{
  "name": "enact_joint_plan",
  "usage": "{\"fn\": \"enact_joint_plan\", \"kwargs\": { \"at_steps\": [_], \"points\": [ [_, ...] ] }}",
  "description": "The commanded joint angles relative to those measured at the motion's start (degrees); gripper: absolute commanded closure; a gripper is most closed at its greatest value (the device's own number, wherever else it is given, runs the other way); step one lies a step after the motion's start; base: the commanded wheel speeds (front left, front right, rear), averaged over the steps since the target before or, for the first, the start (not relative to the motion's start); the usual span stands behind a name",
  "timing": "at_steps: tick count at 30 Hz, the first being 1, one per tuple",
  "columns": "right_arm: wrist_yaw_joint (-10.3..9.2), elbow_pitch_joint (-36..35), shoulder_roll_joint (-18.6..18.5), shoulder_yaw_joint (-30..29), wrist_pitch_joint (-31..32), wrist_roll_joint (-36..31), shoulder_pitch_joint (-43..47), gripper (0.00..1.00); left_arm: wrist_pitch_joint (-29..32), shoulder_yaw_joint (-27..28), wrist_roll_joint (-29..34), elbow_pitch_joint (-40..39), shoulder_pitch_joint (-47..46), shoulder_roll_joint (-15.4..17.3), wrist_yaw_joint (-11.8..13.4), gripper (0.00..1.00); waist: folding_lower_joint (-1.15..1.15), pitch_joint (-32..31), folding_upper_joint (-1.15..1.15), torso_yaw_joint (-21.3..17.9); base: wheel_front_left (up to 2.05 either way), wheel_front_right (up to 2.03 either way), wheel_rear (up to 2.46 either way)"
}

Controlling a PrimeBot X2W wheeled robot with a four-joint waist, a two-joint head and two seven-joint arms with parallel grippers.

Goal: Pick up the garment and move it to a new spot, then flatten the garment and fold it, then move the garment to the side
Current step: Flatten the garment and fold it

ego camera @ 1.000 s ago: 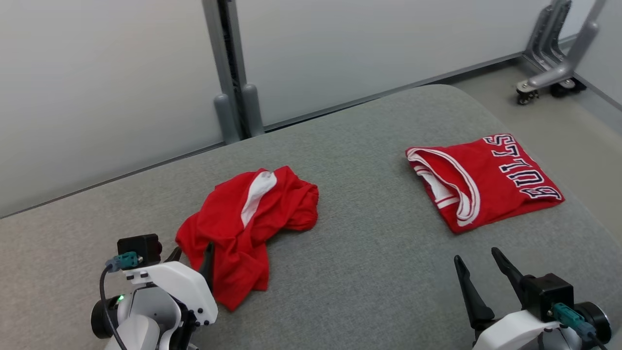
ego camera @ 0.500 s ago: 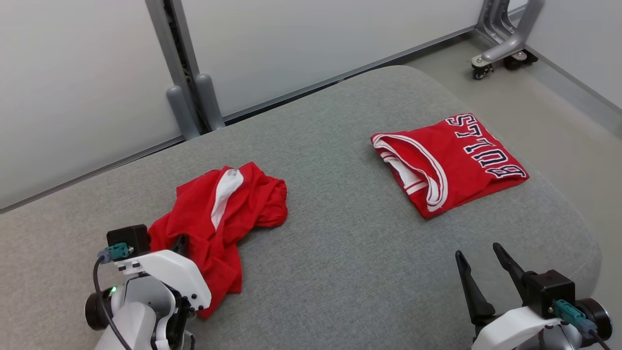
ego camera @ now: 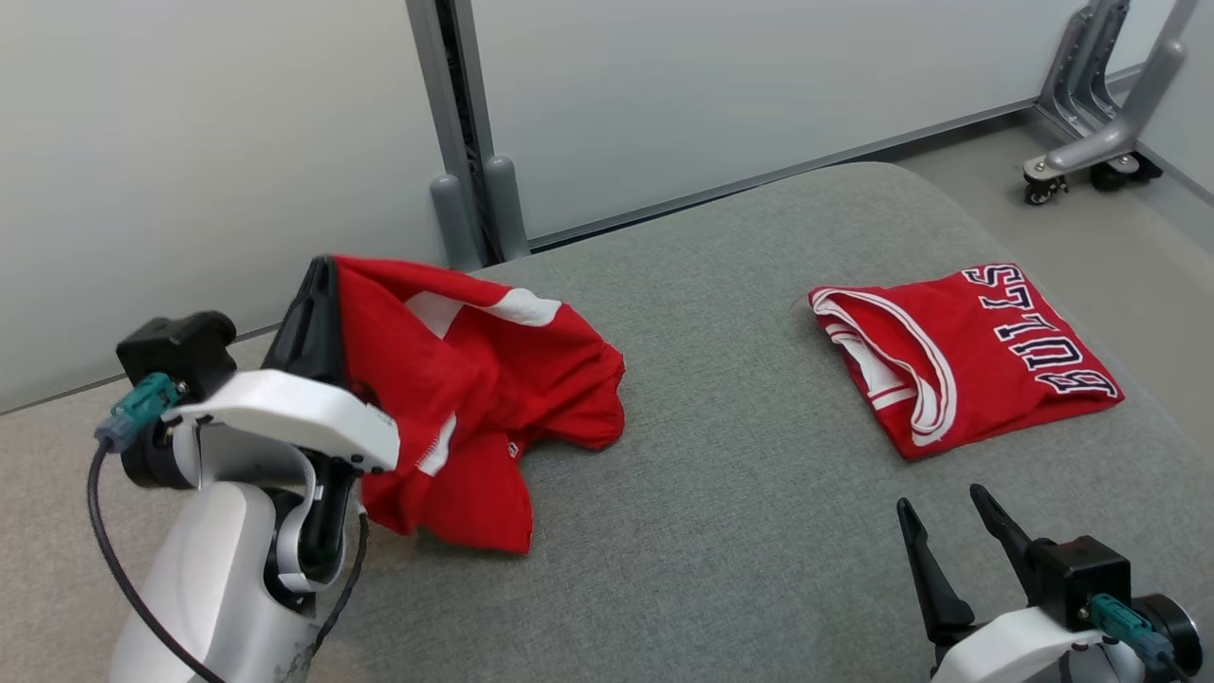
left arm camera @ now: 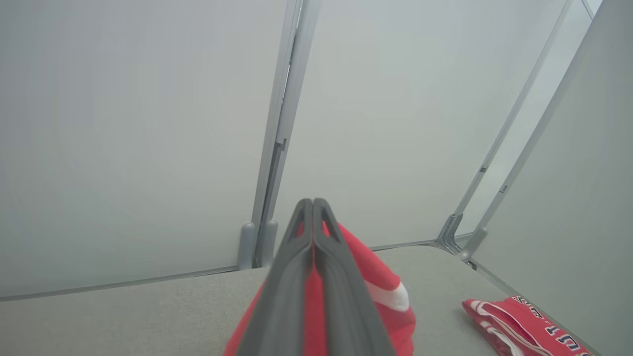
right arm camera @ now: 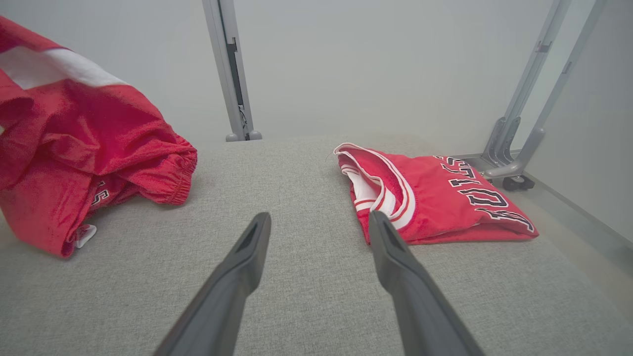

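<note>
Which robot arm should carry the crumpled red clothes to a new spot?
Left. The left gripper is shut on the crumpled red garment, with part of it lifted off the grey cushion. The right gripper is open, holding nothing, nearer the folded Bulls jersey.

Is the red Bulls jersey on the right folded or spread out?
Folded. The Bulls jersey lies as a compact rectangle, layered white trim edges stacked at one end, flat on the grey surface.
</note>
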Motion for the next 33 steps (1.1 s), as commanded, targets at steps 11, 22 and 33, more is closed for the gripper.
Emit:
{"fn": "enact_joint_plan", "kwargs": {
  "at_steps": [11,22,33],
  "points": [
    [0.01,-0.11,-0.11,0.18,-0.4,0.46,0.74,0.0,8.0,-8.1,1.72,-22.25,-3.71,-1.9,1.33,1.0,0.0,-1.03,0.0,3.98,0.0,0.0,0.0],
    [0.01,1.19,-0.11,0.4,-1.07,1.3,-0.17,0.0,13.87,-28.67,-14.09,-4.53,3.43,-5.64,-2.45,0.0,0.0,0.22,0.0,3.58,0.0,0.0,0.0],
    [0.01,1.02,-0.1,-0.23,-0.78,1.31,0.91,0.0,6.11,-20.45,-15.04,0.73,3.05,0.88,7.59,0.0,0.0,0.18,0.0,7.12,0.0,0.0,0.0]
  ]
}}
